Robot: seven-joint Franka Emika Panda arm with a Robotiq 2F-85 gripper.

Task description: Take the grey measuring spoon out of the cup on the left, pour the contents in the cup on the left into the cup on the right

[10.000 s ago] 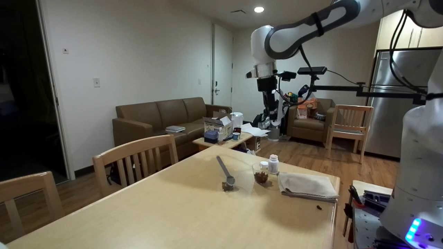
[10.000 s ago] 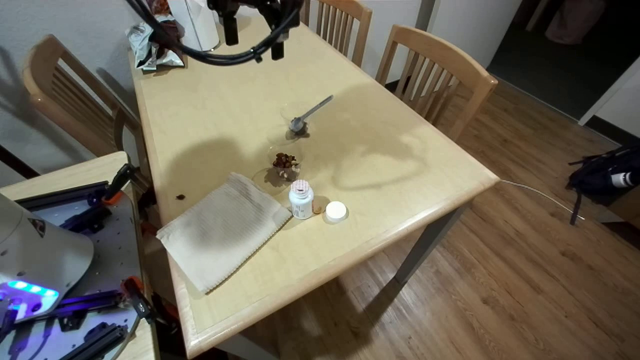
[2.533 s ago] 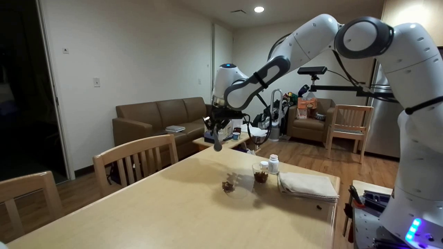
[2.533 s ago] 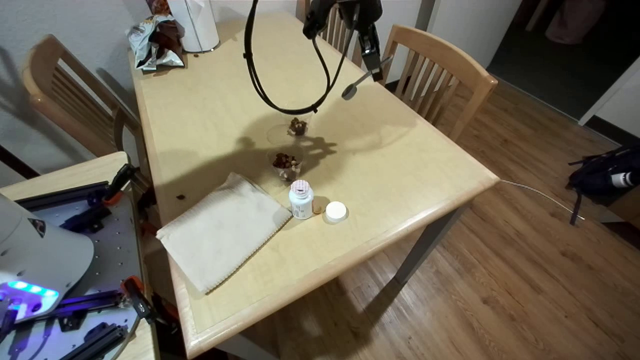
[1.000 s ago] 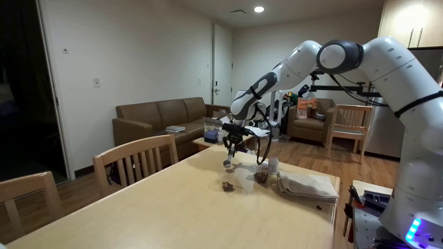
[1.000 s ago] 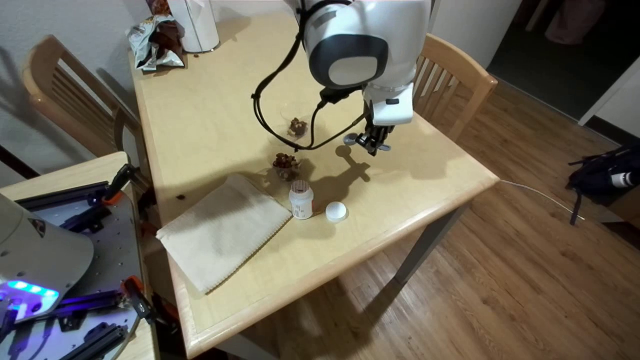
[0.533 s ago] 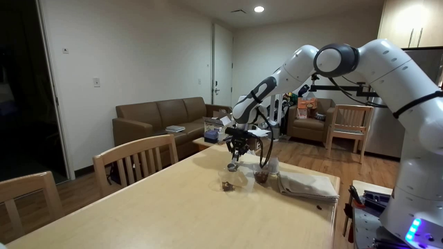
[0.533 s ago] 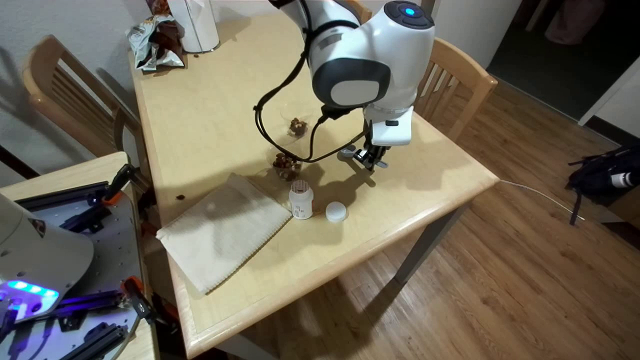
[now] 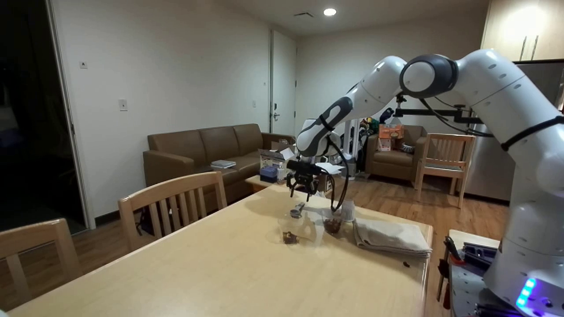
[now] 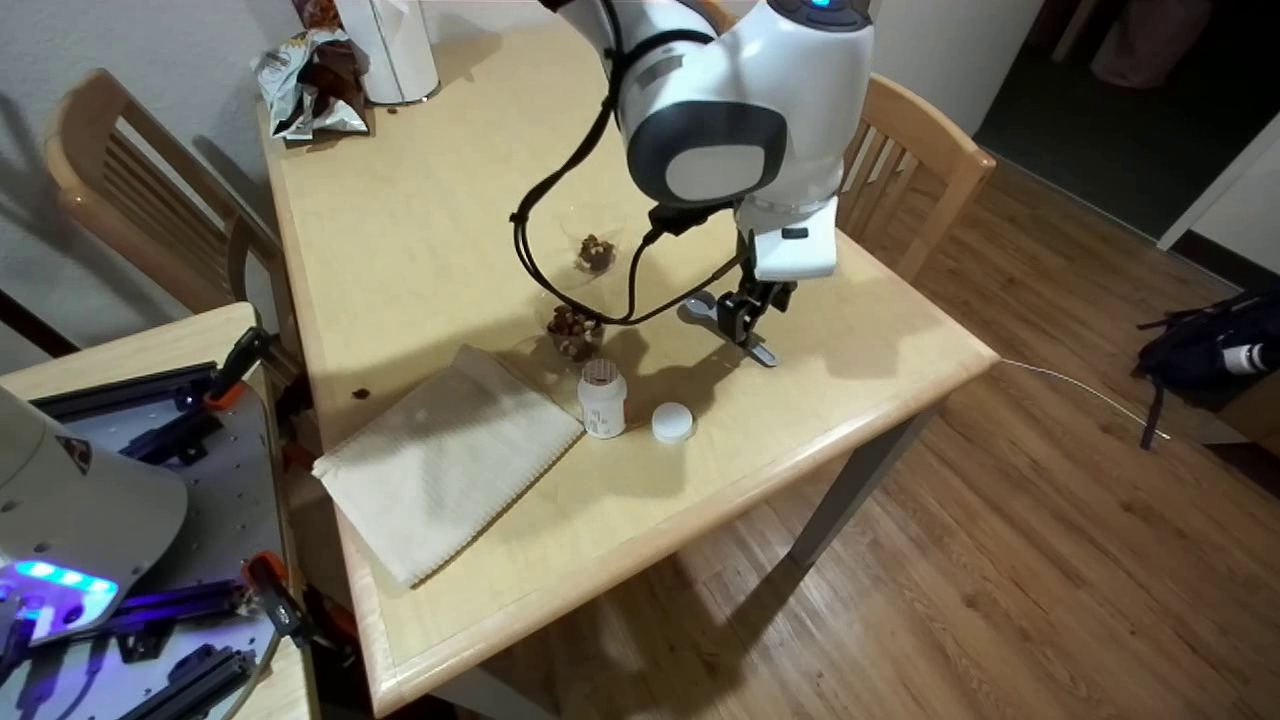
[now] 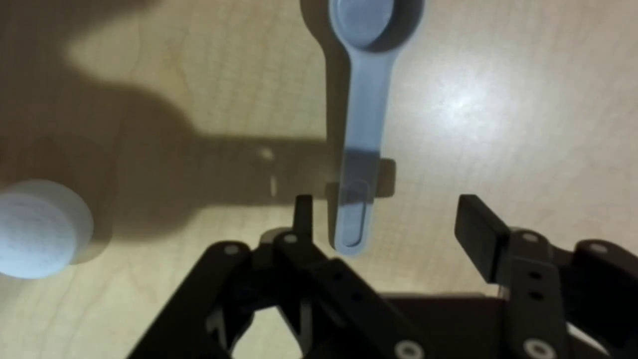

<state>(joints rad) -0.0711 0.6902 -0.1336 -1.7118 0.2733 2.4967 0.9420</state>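
The grey measuring spoon [image 9: 296,212] lies on the table in both exterior views [image 10: 702,306], near the cups. In the wrist view the spoon [image 11: 368,107] points its bowl away from my gripper. My gripper [image 11: 384,214] is open above the handle end, which shows between the fingers, nearer the left one, apart from both. My gripper also shows in both exterior views [image 9: 300,197] [image 10: 752,318]. One clear cup [image 9: 285,223] with dark nut-like pieces stands on the left in an exterior view. The other clear cup [image 9: 327,215] holds more such pieces.
A white bottle [image 10: 602,405] and its white cap [image 10: 672,423] stand near the cups; the cap [image 11: 42,229] is left in the wrist view. A folded cloth [image 10: 450,465] lies beside them. A paper roll [image 10: 400,55] and snack bag [image 10: 310,90] stand at the far end.
The spoon stood in the left cup ten seconds ago. My gripper carried it out and lowered it to the table. Since half a second ago, the gripper has opened, let it go and risen slightly.
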